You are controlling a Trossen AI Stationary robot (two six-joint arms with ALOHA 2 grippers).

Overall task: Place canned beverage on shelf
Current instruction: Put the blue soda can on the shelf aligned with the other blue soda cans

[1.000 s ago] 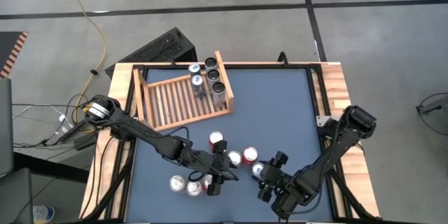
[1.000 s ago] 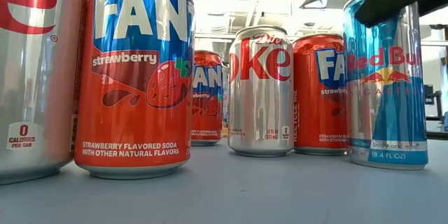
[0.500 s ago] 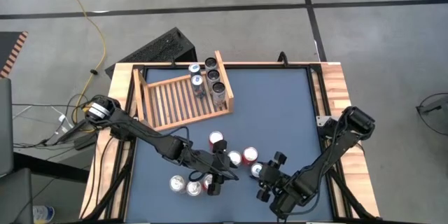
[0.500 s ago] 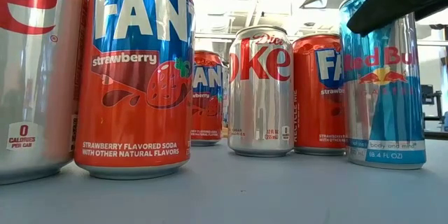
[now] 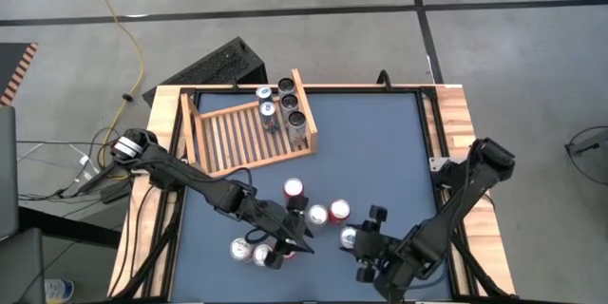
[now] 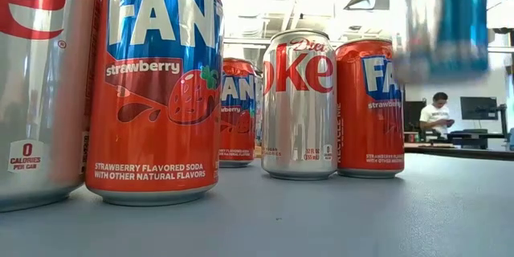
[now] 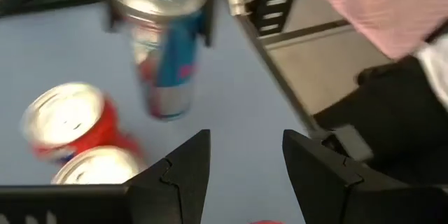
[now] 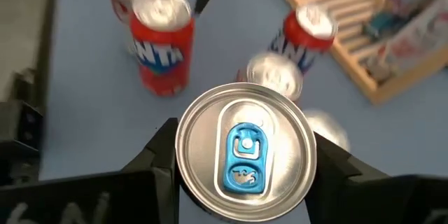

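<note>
My right gripper point(image 5: 355, 243) is shut on a blue-and-silver Red Bull can point(image 8: 245, 150), which hangs above the table near the front, blurred in the low view point(image 6: 442, 16). My left gripper point(image 7: 245, 157) stands open over the can cluster at front centre point(image 5: 290, 245), nothing between its fingers. Red Fanta cans point(image 6: 157, 88) and silver Diet Coke cans point(image 6: 299, 104) stand upright on the blue table. The light-wood shelf point(image 5: 237, 135) lies at the far left, with three cans point(image 5: 285, 104) standing along its right side. My right gripper pinches the Red Bull can's upper wall, just under the rim point(image 8: 185, 159), between its two fingers point(image 8: 157, 157), one on each side. The fingers slant down from the table's near right. The can hangs upright, lifted clear of the table.
A black ridged box point(image 5: 214, 65) sits beyond the far left corner. The table's back right area point(image 5: 380, 152) is bare blue surface. A person sits in the room behind point(image 6: 438, 112), and a pink sleeve point(image 7: 378, 7) shows beside the table.
My right gripper has risen with the Red Bull can. The can stood on the table a second ago, then tipped slightly, and now hangs well clear of the surface. The other cans have stayed where they were.
</note>
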